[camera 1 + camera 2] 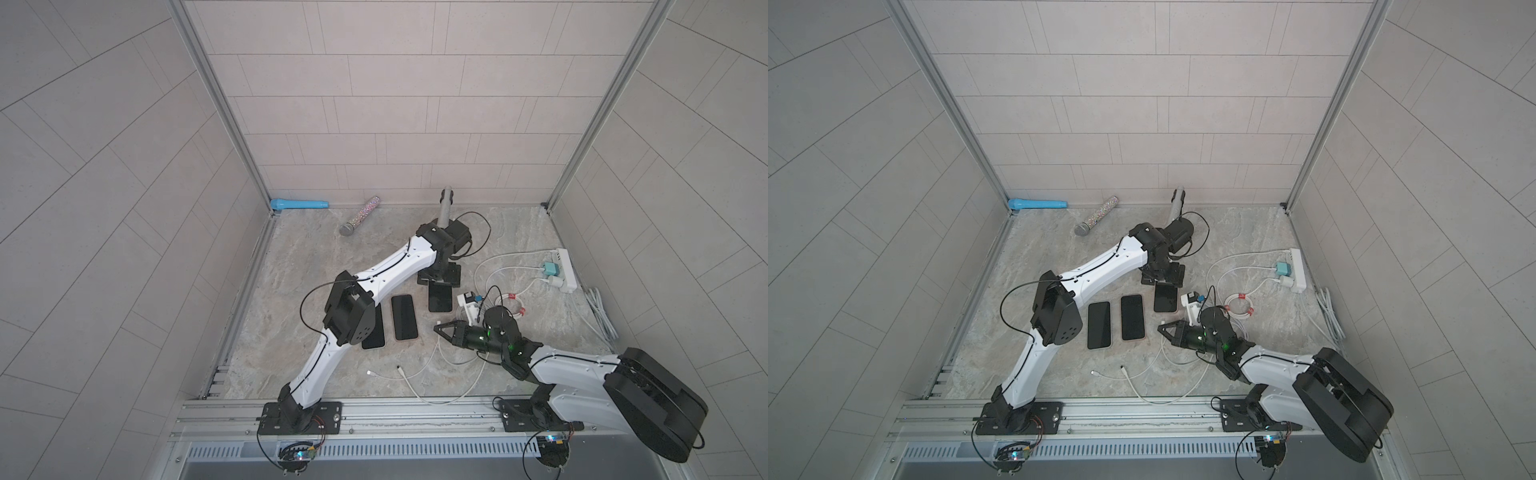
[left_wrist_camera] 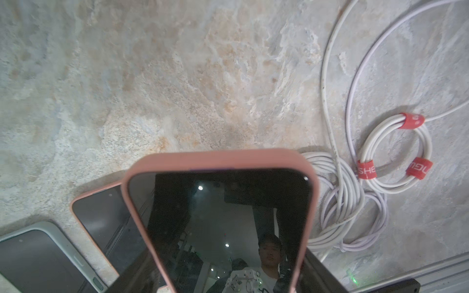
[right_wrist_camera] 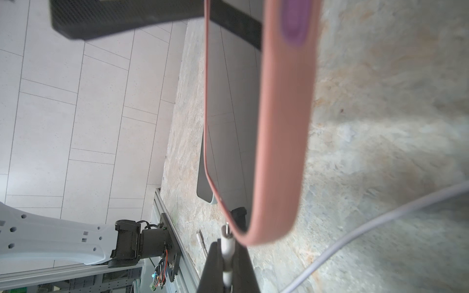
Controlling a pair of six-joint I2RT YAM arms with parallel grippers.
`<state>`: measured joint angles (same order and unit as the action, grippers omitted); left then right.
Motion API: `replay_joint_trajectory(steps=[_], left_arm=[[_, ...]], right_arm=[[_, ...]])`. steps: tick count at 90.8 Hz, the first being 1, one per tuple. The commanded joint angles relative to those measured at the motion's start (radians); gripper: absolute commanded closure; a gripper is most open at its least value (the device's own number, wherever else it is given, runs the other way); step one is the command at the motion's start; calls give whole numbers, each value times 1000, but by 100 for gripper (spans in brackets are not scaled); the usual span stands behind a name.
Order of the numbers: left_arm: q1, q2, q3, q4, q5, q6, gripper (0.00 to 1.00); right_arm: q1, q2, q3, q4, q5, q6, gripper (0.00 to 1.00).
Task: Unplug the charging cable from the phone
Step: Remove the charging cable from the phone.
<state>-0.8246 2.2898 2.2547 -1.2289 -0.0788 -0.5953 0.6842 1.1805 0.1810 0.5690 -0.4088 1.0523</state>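
The phone [image 1: 440,298] has a dark screen and a pink case [image 2: 218,159]. My left gripper [image 1: 439,279] is shut on its far end, a black finger [image 2: 320,275] on each long side. In the right wrist view the phone [image 3: 279,126] hangs a little above the table. My right gripper [image 1: 437,325] is shut on the white plug [image 3: 225,237] of the charging cable [image 1: 436,353]. The plug's bare metal tip shows just beside the phone's near edge, outside the case. In both top views a small gap separates the right fingertips from the phone.
Two more phones [image 1: 1099,319] [image 1: 1133,317] lie flat left of the held one. Loose cable ends [image 1: 370,372] [image 1: 400,368] rest near the front rail. A coil with red ties [image 1: 513,305], a power strip [image 1: 567,270] and a bundled cord [image 1: 600,316] lie right. Microphones [image 1: 299,204] [image 1: 359,218] line the back wall.
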Motion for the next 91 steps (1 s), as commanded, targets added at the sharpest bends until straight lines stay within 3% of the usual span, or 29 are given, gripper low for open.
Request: replay_joint_trajectory(steps=[1, 34, 74, 91], left_arm=[[11, 21, 44, 6, -12, -6, 100], [21, 40, 39, 10, -15, 2, 100], [41, 37, -139, 117, -18, 5, 100], [44, 65, -150, 135, -22, 16, 100]], right_arm=[[8, -16, -14, -17, -2, -6, 97], [11, -41, -15, -78, 17, -26, 97], [8, -29, 36, -228, 89, -68, 93], [6, 11, 53, -223, 87, -74, 88]])
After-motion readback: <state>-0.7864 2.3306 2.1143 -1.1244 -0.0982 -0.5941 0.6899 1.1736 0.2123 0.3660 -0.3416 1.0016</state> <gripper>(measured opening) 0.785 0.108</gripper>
